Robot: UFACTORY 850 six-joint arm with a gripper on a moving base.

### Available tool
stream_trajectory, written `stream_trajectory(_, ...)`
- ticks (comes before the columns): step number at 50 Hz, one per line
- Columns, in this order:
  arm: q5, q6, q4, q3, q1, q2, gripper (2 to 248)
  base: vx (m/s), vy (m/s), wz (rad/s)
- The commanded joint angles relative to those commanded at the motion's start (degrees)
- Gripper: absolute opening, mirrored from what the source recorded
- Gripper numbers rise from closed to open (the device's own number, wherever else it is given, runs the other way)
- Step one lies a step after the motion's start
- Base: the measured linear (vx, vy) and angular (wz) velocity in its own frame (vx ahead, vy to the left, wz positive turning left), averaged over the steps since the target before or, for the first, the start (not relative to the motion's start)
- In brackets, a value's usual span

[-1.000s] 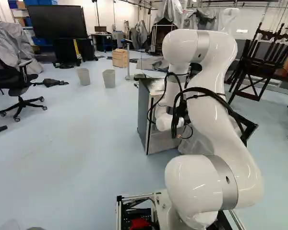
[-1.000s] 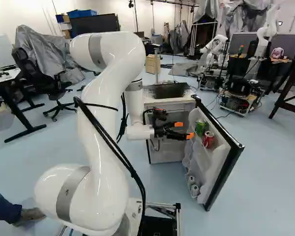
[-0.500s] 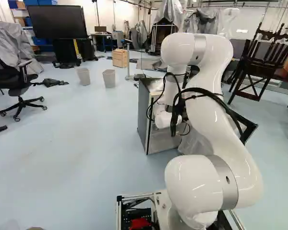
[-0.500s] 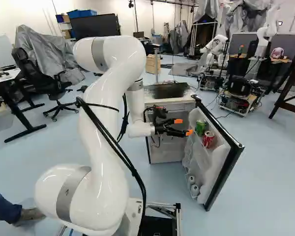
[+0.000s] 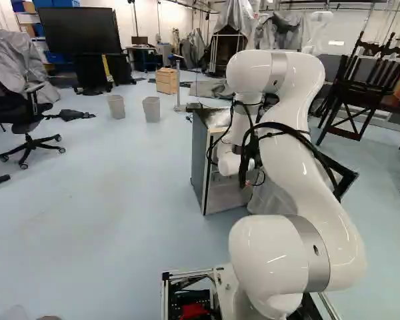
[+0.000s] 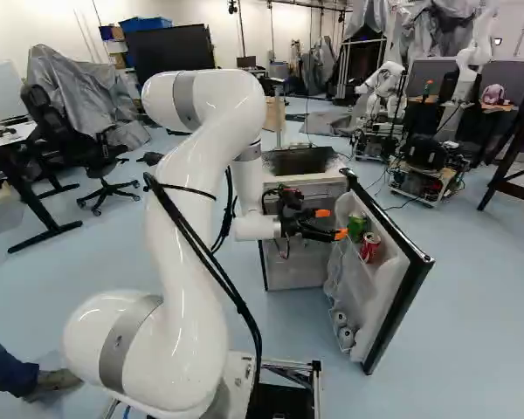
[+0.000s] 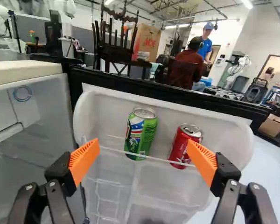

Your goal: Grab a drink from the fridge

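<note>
Green can (image 7: 147, 133), multicoloured label (image 7: 136, 129), red can (image 7: 185, 140), pale lettering (image 7: 178, 157)

fridge door (image 6: 374, 301) open | green can (image 6: 357, 228) beside red can (image 6: 370, 248) in door | pincer (image 6: 332, 223) near green can

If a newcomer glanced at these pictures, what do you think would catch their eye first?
Probably the big white arm, which rises in front in both base views. Next, likely, the green can and the red can, bright in the pale shelf of the open fridge door. The open claw's orange pads, with the cans ahead between them, would stand out too.
</note>
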Motion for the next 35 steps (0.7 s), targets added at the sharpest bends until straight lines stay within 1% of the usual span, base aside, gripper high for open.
stream_trajectory(14,0.0,0.0,0.0,0.2,-0.7,0.1,247,0.0,0.0,0.0)
stream_trajectory(35,0.0,0.0,0.0,5.2,-1.6,2.5,247,0.0,0.0,0.0)
